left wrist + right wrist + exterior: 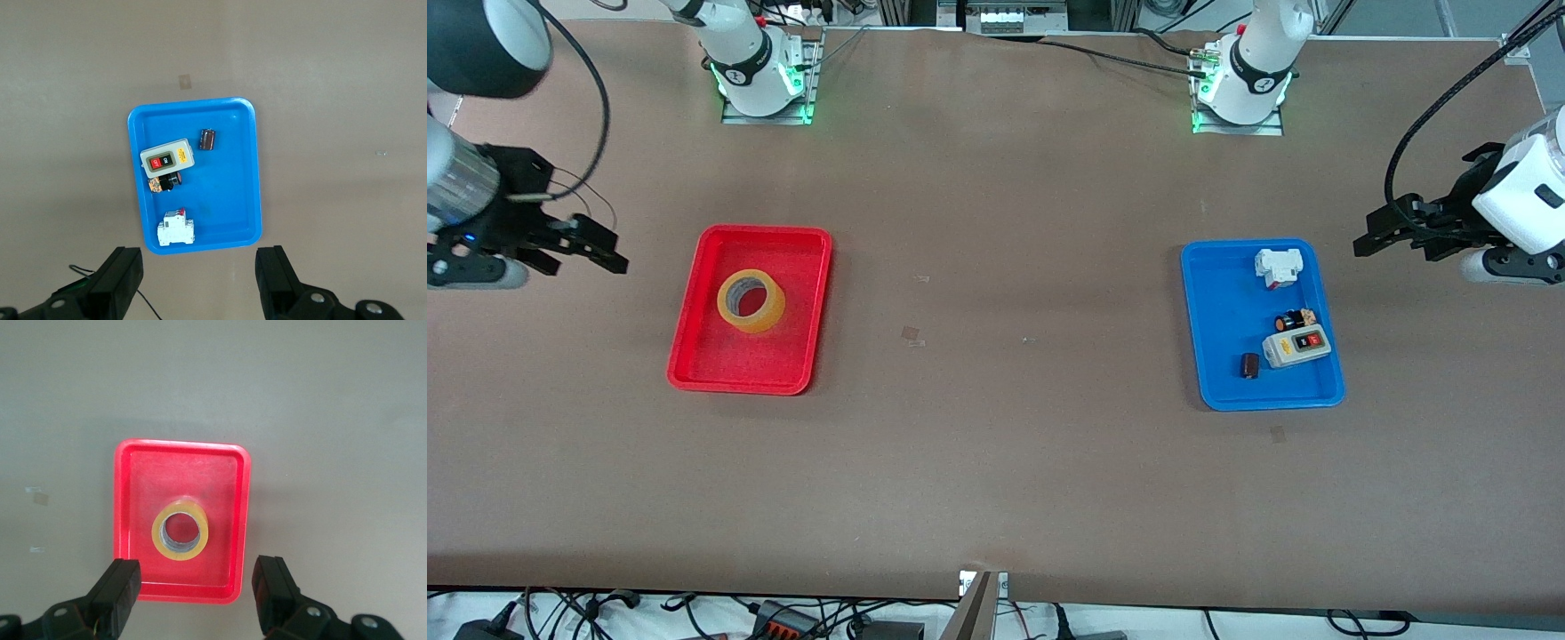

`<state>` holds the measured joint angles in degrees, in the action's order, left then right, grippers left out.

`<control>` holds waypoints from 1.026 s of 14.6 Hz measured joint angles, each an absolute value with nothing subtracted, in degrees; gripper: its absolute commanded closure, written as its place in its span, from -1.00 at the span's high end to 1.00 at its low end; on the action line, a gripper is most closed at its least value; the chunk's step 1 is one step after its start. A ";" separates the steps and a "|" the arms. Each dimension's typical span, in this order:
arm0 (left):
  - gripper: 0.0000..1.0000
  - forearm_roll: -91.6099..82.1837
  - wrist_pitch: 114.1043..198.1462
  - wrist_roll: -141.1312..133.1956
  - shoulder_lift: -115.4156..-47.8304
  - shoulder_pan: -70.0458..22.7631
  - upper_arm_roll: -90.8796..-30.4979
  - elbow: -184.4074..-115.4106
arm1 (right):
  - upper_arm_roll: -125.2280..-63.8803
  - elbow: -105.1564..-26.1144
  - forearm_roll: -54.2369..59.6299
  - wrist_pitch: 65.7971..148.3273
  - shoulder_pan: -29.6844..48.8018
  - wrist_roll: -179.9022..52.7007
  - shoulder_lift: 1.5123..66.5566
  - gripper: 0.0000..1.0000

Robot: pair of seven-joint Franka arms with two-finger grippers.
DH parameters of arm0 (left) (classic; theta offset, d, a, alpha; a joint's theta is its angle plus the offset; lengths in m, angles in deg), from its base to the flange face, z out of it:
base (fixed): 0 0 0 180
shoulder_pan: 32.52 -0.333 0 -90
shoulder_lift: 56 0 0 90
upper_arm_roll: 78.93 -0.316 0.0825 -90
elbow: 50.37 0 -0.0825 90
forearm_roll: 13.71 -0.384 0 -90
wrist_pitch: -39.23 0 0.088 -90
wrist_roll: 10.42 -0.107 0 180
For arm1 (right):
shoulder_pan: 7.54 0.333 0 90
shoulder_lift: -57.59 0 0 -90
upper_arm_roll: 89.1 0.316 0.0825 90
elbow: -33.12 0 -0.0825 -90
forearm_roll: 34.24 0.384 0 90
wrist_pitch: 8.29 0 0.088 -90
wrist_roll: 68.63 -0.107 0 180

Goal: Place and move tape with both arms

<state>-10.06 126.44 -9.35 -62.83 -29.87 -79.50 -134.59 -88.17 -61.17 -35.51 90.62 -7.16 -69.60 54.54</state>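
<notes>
The tape (751, 300), a yellowish ring with a wide hollow core, lies flat in a red tray (694, 356) toward the right arm's end of the table. It also shows in the right wrist view (180, 530), in the red tray (133, 487). My right gripper (596, 244) is open and empty, up in the air over the table beside the red tray; it shows in its own view (197, 587). My left gripper (1383, 233) is open and empty, up in the air beside a blue tray (1218, 356); it shows in its own view (200, 273).
The blue tray (240, 187) holds a grey switch box with red buttons (1296, 347), a white breaker (1278, 268), a small dark cylinder (1250, 365) and a small black part (1294, 320). Small bits of tape (911, 335) lie on the brown table between the trays.
</notes>
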 measured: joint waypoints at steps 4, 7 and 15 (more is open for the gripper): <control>1.00 -10.06 126.44 -9.35 -62.83 -29.87 -79.51 -134.60 | -88.16 -58.00 -35.51 84.86 -7.15 -69.60 55.71 0.99; 1.00 -10.06 126.43 -9.35 -62.83 -29.87 -79.50 -134.60 | -88.15 -57.66 -35.51 82.54 -7.15 -69.60 57.29 0.99; 1.00 -10.06 125.91 -9.35 -62.83 -29.88 -79.59 -134.62 | -88.15 -60.98 -35.51 82.05 -7.16 -69.61 60.80 0.95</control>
<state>-10.06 125.91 -9.35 -62.83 -29.88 -79.59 -134.62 -88.15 -60.98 -35.51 82.05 -7.16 -69.61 60.80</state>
